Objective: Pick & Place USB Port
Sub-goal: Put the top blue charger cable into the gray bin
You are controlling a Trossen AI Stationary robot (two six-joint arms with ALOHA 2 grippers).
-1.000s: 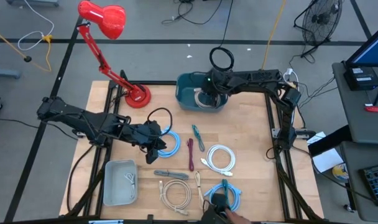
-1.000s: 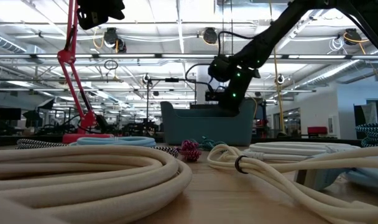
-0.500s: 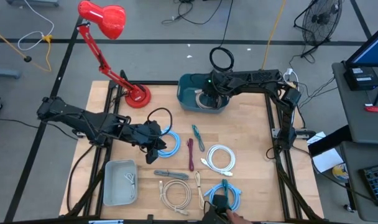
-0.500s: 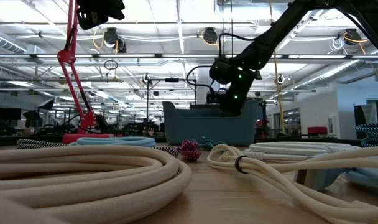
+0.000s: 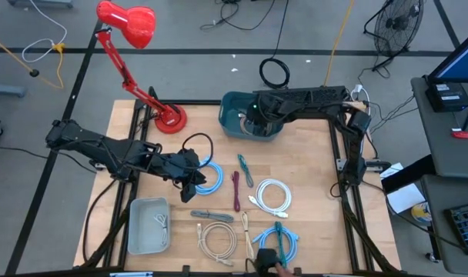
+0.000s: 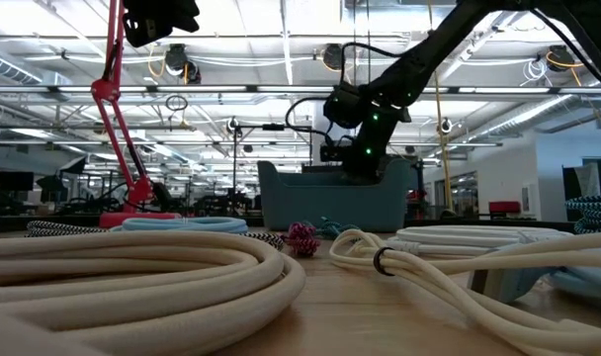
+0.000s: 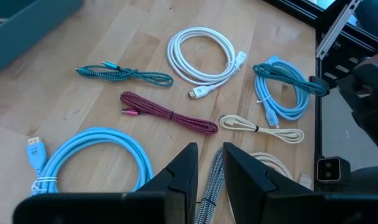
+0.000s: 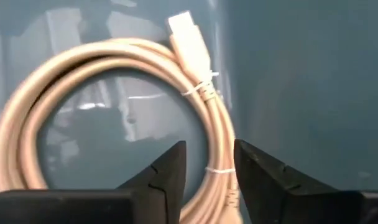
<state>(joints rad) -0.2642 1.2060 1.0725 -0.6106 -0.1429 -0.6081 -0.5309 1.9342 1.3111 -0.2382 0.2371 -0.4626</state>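
A cream USB cable (image 8: 114,68), coiled and tied, lies on the floor of the teal bin (image 5: 228,104) at the table's far edge, its plug (image 8: 188,31) flat on the bin's floor. My right gripper (image 8: 207,171) hangs open inside the bin (image 6: 320,203), just above the coil. A stretch of the cable shows through the gap between its fingers. My left gripper (image 5: 194,178) hovers left of centre above a light blue coil (image 7: 92,155). It is open by a narrow gap (image 7: 209,168) and holds nothing.
Several more cables lie on the near half: teal (image 5: 244,169), maroon (image 5: 235,191), white (image 5: 272,194), grey braided (image 5: 211,215), cream (image 5: 218,238), blue-green (image 5: 282,238). A grey tray (image 5: 147,225) sits near left and a red lamp (image 5: 168,115) far left. A person's hand (image 5: 280,265) is at the near edge.
My right gripper has shifted a little toward the table's left inside the bin, staying at the same height.
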